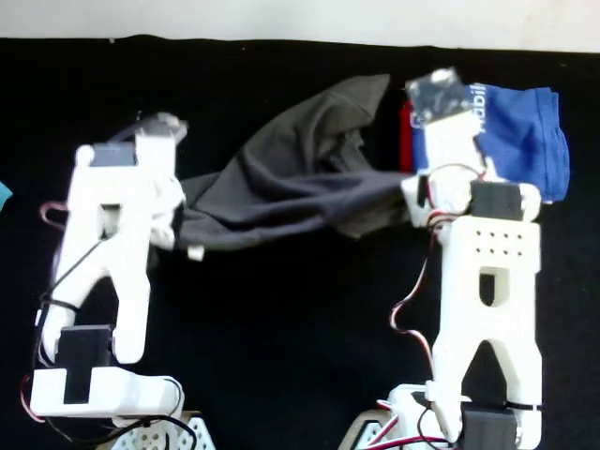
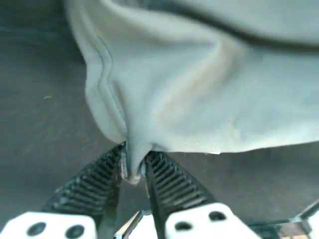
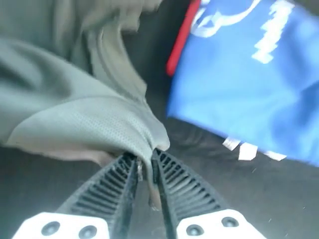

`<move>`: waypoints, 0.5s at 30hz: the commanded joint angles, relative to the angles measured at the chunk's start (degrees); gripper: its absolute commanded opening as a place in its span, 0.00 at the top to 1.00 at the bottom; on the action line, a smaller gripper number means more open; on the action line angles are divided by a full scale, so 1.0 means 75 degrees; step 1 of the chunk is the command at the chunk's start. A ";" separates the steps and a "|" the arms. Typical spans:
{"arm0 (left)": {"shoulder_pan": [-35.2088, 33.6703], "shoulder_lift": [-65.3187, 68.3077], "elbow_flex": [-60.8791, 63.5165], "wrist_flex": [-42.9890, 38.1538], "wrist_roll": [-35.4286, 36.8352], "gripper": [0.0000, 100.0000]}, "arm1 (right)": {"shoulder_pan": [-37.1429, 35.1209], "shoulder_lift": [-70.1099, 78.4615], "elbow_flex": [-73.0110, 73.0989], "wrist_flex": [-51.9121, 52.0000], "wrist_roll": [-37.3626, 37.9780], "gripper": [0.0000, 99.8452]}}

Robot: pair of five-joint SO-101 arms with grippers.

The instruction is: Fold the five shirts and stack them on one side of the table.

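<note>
A dark grey shirt [image 1: 300,169] is held between the two arms over the far middle of the black table [image 1: 300,337]. It is drawn out into a long, slack band from one arm to the other. A loose, crumpled peak of cloth is thrown toward the far edge, and folds sag below. Whether the lowest folds touch the table cannot be told. The cloth is plain, and a stitched hem is seen running down one fold in the left wrist view.

The left gripper [image 2: 133,172] is closed almost fully, with a thin pinch of the grey shirt clamped between its ribbed black jaws. The rest of the cloth spreads out beyond the tips. The right gripper [image 3: 145,167] is likewise nearly closed, and a corner of the same shirt, finely meshed, is nipped between its jaws.

A blue shirt [image 1: 525,131] with white print is laid folded at the far right of the table and is partly covered in the high view by the right arm's wrist. A red piece [image 3: 180,40] is seen along its side nearer the grey shirt; whether it is a separate garment cannot be told. Small white scraps [image 3: 241,148] are seen on the table just beside the blue shirt. A teal object [image 1: 3,195] is cut off at the left edge.
</note>
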 commanded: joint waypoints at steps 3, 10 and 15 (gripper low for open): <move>-0.0029 -0.0205 -0.4026 0.1817 0.0105 0.99 | 0.0182 -0.0311 -0.2045 -0.0158 -0.0246 0.99; -0.0651 -0.1166 -0.6148 0.1887 0.0258 0.99 | 0.0205 -0.0346 -0.4366 -0.0029 -0.0211 0.99; -0.1073 -0.2549 -0.6629 0.1864 0.0211 0.99 | 0.0205 -0.0369 -0.5972 0.0053 -0.0211 0.99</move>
